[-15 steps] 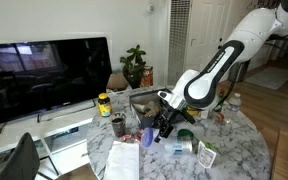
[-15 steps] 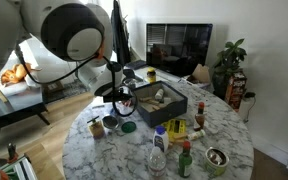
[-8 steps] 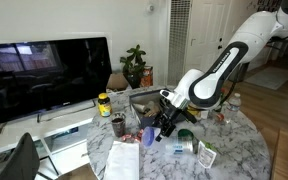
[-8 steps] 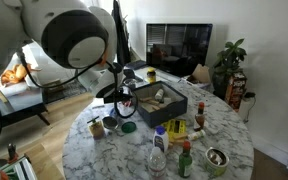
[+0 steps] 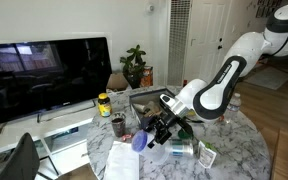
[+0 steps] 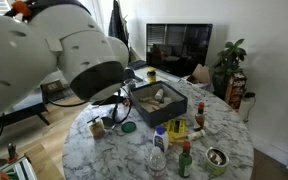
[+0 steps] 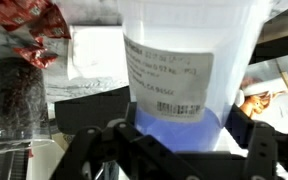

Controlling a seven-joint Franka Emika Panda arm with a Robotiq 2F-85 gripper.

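Observation:
A white plastic tub (image 7: 184, 50) with a printed label and a blue lid (image 7: 174, 125) fills the wrist view. My gripper (image 7: 179, 135) has its black fingers (image 7: 259, 140) pressed against both sides of the lid, jaws standing wide. In an exterior view the gripper (image 5: 156, 133) is low over the marble table (image 5: 234, 150), with the blue-ended tub (image 5: 139, 143) at its tip, above a sheet of paper (image 5: 124, 160). The arm's large body hides the gripper in the other exterior view.
A red crinkled packet (image 7: 29, 30) and a dark cup (image 7: 14, 100) lie left of the tub. On the table are a yellow-lidded jar (image 5: 104, 103), a black tray (image 6: 159, 100), bottles (image 6: 159, 145), a green lid (image 6: 129, 127) and a bowl (image 6: 216, 158). A TV (image 5: 44, 70) stands behind.
The arm's upper links have swung toward the right and lower. The tub's blue end now shows more plainly at the gripper's tip. The jaws' width has stayed the same.

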